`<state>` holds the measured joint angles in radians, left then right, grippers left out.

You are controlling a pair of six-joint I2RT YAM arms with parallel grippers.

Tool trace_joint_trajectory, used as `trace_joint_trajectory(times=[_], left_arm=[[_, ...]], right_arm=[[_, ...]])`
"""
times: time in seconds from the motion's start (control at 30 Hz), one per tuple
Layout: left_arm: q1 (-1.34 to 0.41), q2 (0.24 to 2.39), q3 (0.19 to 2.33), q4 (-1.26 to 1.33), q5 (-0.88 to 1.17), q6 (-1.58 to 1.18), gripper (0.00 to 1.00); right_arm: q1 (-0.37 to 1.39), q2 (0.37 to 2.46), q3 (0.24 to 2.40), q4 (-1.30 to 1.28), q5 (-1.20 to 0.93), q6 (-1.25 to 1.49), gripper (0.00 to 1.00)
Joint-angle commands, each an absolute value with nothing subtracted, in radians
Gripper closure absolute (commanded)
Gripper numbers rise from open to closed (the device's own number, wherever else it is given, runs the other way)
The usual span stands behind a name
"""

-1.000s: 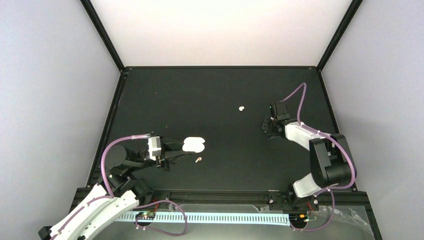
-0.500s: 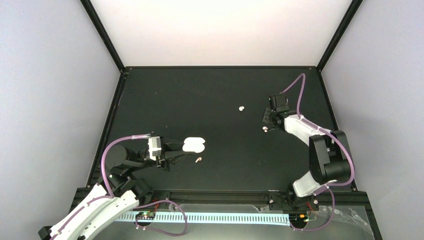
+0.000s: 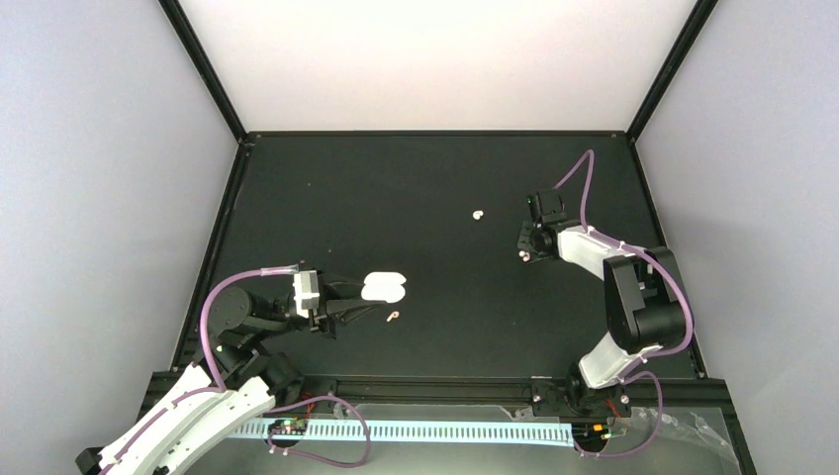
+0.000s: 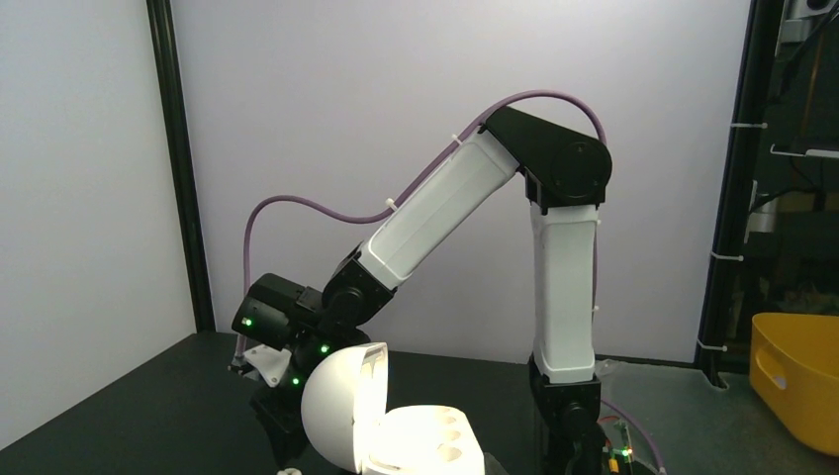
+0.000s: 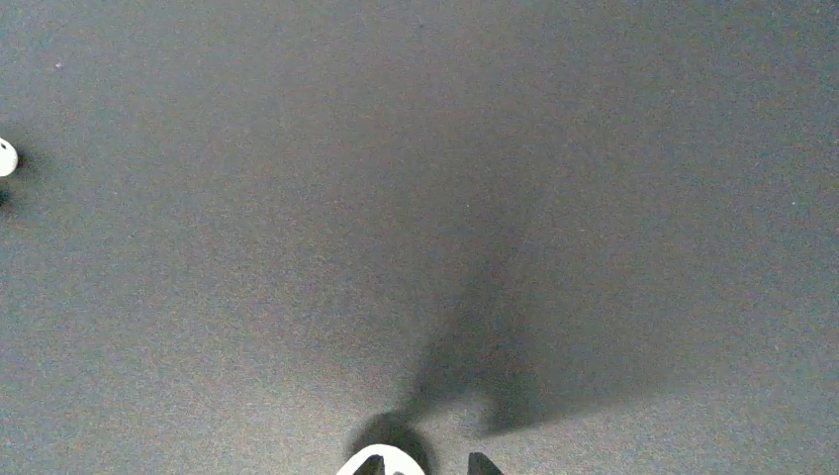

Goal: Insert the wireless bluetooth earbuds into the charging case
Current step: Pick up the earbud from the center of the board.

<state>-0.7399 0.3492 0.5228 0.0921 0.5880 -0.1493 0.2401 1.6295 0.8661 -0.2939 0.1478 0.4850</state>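
Note:
The charging case [image 3: 384,286] is open and cream-white, and my left gripper [image 3: 358,295] is shut on its left end. In the left wrist view its lid [image 4: 341,406] stands upright over the base [image 4: 425,442], whose sockets look empty. One earbud [image 3: 395,317] lies just in front of the case. A second earbud [image 3: 478,214] lies further back. A third earbud [image 3: 524,255] lies at the tip of my right gripper [image 3: 531,244]. In the right wrist view this earbud [image 5: 381,457] sits against the left fingertip, with the jaws apart. Another earbud [image 5: 5,156] shows at the left edge.
The black table [image 3: 435,178] is walled by a black frame and pale panels. My right arm [image 4: 564,287] rises behind the case in the left wrist view. A yellow bin [image 4: 796,376] stands outside the frame.
My right gripper has drawn back a little toward the far side, and the earbud that it covered now shows at its tip. The left arm and the case have not moved.

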Motion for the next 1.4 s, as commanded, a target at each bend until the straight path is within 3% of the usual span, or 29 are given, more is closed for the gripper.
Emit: trace_joint_trajectory(times=[0.0, 0.37, 1.07, 1.37], left_arm=[[-0.736, 0.349, 0.546, 0.094, 0.607, -0.143, 0.98], [-0.736, 0.345, 0.546, 0.094, 0.609, -0.146, 0.99], [-0.737, 0.348, 0.545, 0.095, 0.612, -0.147, 0.98], [-0.737, 0.346, 0.545, 0.097, 0.613, -0.148, 0.98]], right_arm=[[0.263, 1.659, 0.869, -0.304, 0.129, 0.47, 0.78], [0.29, 1.644, 0.851, -0.307, 0.116, 0.472, 0.79], [0.293, 1.577, 0.806, -0.298, 0.106, 0.472, 0.92], [0.293, 1.564, 0.798, -0.306, 0.121, 0.474, 0.85]])
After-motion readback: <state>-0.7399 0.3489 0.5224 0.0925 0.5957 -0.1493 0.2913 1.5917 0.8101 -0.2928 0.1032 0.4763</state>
